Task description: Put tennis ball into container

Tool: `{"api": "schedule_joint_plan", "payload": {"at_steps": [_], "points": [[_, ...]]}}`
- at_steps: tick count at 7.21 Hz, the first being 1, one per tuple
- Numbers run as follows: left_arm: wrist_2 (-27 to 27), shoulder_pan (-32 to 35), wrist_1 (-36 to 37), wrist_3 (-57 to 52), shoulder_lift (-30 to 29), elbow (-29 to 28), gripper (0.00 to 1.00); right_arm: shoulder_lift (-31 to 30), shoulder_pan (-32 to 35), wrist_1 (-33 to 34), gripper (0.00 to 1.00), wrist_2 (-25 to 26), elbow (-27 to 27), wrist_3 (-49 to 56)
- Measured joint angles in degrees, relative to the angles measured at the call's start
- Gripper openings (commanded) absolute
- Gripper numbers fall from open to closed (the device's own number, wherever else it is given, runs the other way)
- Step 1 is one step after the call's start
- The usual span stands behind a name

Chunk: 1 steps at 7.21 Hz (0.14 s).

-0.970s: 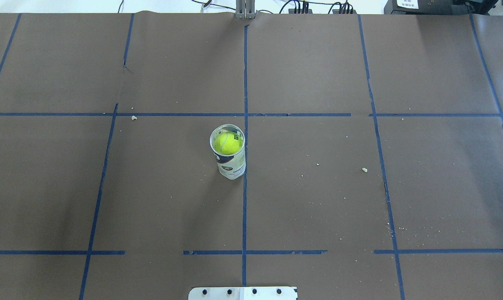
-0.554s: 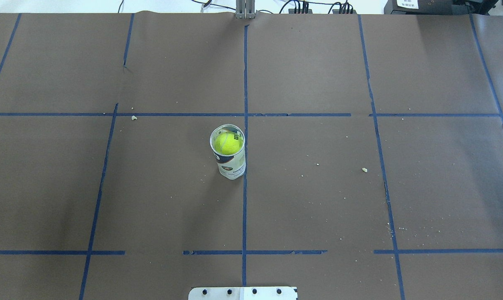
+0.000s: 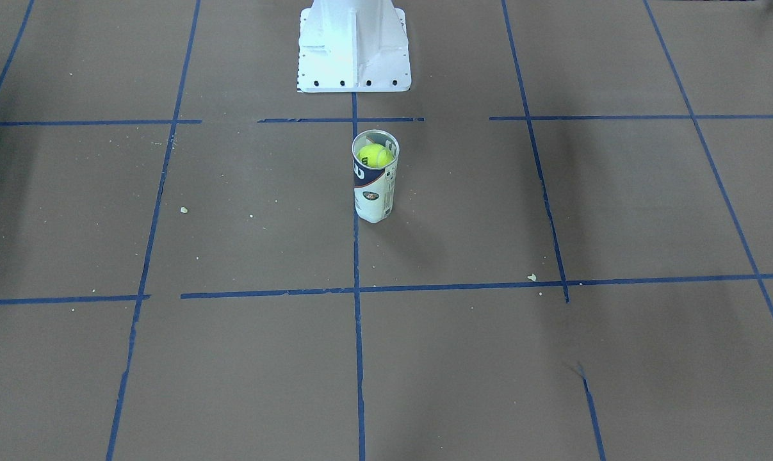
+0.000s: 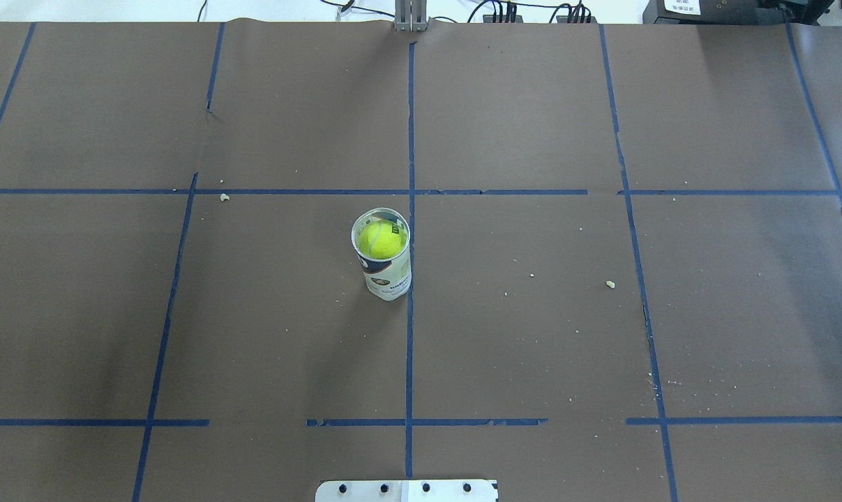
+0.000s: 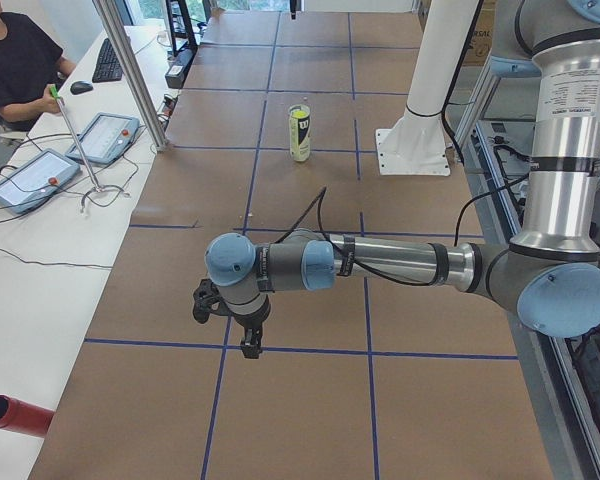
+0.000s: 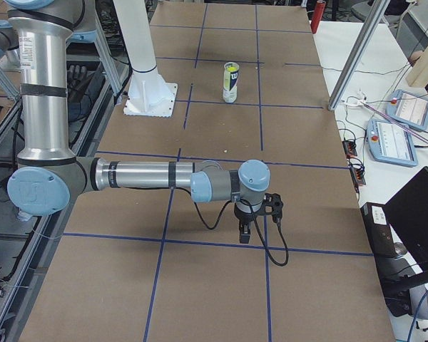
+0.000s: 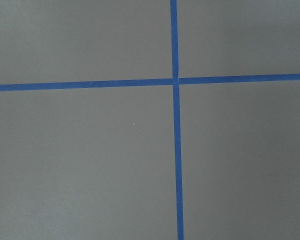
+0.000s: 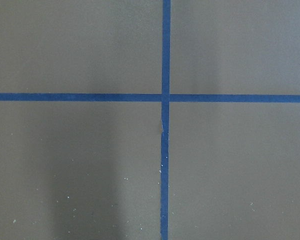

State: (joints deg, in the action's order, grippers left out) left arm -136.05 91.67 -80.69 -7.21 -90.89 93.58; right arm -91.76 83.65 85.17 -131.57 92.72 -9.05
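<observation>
ball: tennis ball [image 4: 381,239] sits in the container [image 4: 389,275], far from both tools
feel: probably light, fuzzy, squishy; pinch its middle
tools: left tool [image 5: 230,318], right tool [image 6: 257,217], can't tell width

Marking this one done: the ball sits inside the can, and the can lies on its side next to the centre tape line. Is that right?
Not quite. The can stands upright, open end up, not on its side; the exterior front-facing view shows this. The rest holds: the ball sits inside it, next to the centre tape line.
</observation>
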Motion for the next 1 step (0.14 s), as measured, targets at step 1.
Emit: {"api": "schedule_joint_plan", "payload": {"at_steps": [1], "points": [[0.0, 0.0, 0.0, 0.0, 0.0, 0.1, 1.00, 0.0, 0.0, 0.0, 1.00, 0.0, 0.0, 0.0]]}}
